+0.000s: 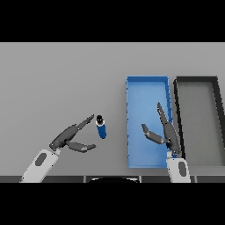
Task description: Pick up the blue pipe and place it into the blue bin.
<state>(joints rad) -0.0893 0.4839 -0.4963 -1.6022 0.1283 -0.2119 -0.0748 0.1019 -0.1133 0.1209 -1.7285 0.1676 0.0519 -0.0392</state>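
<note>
The grey surface (57, 79) carries a blue bin (147, 88) and, just beside it on the right, a black bin (197, 80). The blue pipe (101, 127) stands on the surface to the left of the blue bin, near it but apart. The left hand (70, 137) is just beside the pipe on its left; its fingers (85, 121) are straight and spread, holding nothing, and one fingertip comes close to the pipe. The right hand (166, 134) is over the blue bin, its fingers also straight and empty.
</note>
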